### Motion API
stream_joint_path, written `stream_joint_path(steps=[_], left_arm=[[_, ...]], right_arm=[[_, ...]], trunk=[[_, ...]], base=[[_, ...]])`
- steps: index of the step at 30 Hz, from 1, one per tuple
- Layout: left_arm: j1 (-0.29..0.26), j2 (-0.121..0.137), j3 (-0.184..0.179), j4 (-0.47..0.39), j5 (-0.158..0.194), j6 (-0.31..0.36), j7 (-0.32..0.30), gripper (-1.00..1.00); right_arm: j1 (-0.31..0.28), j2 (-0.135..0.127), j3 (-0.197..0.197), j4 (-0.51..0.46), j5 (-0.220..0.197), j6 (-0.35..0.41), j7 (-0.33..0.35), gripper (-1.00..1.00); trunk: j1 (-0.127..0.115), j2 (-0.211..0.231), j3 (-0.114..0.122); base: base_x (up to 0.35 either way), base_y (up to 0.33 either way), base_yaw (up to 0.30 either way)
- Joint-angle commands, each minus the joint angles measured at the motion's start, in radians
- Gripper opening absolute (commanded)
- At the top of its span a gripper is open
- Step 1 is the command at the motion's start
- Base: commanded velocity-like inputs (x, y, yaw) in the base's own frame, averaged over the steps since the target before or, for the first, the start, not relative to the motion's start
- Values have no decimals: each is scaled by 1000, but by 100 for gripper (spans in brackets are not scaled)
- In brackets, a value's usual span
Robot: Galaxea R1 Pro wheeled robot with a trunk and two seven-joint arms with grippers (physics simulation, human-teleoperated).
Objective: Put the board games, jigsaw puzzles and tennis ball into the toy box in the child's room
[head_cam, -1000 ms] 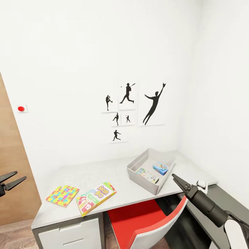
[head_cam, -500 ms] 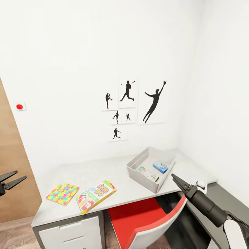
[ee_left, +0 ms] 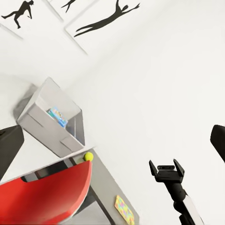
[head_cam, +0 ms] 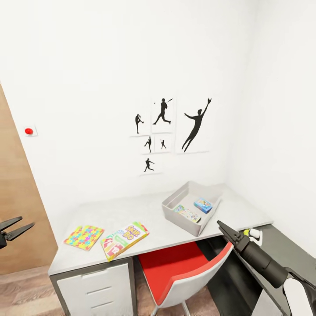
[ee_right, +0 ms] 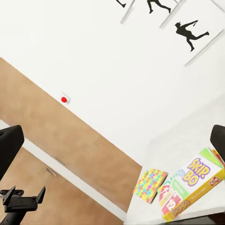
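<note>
The grey toy box point(head_cam: 173, 213) stands on the light table point(head_cam: 131, 210) toward its right end, holding a small blue box point(head_cam: 203, 205) and a flat colourful box point(head_cam: 187, 214). A Skip-Bo board game point(head_cam: 125, 239) and a bright jigsaw puzzle point(head_cam: 84, 237) lie at the table's front left. The tennis ball point(head_cam: 247, 232) rests on the darker side surface, just behind my right gripper point(head_cam: 220, 226), which hangs open in front of the table. My left gripper point(head_cam: 17, 226) is open far to the left. The left wrist view shows the toy box point(ee_left: 51, 126), the ball point(ee_left: 88, 156) and another colourful flat piece point(ee_left: 124, 209).
A red and white chair point(head_cam: 180, 267) is pushed under the table between my arms. White drawers point(head_cam: 94, 289) sit under the table's left end. A wooden door point(head_cam: 17, 210) stands at the left. Baseball silhouettes point(head_cam: 171, 127) hang on the wall.
The whole view has shifted, so the camera moved: the table now looks slightly farther and more of the floor shows. The tennis ball has come into sight. Both grippers keep their pose.
</note>
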Motion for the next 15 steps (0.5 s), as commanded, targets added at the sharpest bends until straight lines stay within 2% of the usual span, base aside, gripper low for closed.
stream_joint_path(steps=[1,15], left_arm=[[0,0,0,0,-1,10,-4,100],[0,-1,-1,0,0,6,-4,100]], right_arm=[[0,0,-1,0,-2,5,2,100],[0,-3,-4,0,-2,5,1,100]], trunk=[[0,-1,-2],[0,-1,-25]], base=[[-136,32,0],[-37,9,0]])
